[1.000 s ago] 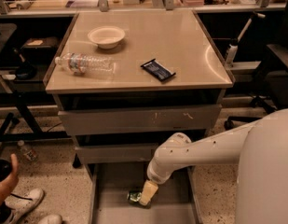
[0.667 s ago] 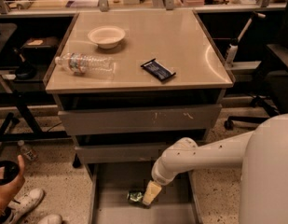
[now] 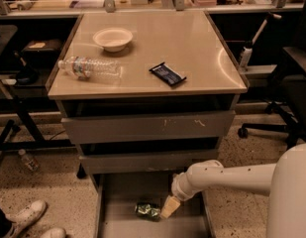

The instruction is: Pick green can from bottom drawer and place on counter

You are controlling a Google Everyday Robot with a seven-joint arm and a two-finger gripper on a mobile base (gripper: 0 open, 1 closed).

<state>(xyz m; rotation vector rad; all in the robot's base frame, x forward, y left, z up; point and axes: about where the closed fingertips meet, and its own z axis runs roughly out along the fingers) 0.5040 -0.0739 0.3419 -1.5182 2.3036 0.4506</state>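
Handling: can point(image 3: 147, 210) likely light, dented, slippery; grasp mid-body.
End effector point(image 3: 170, 207): can's 3 o'clock, in drawer point(image 3: 124, 195); aperture cannot tell.

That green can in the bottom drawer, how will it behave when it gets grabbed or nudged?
The green can seems to lie on its side on the flat floor of the bottom drawer, so a nudge would probably roll it. It looks dented, so likely light and easily crushed. Its shiny metal may slip in the gripper, now beside it.
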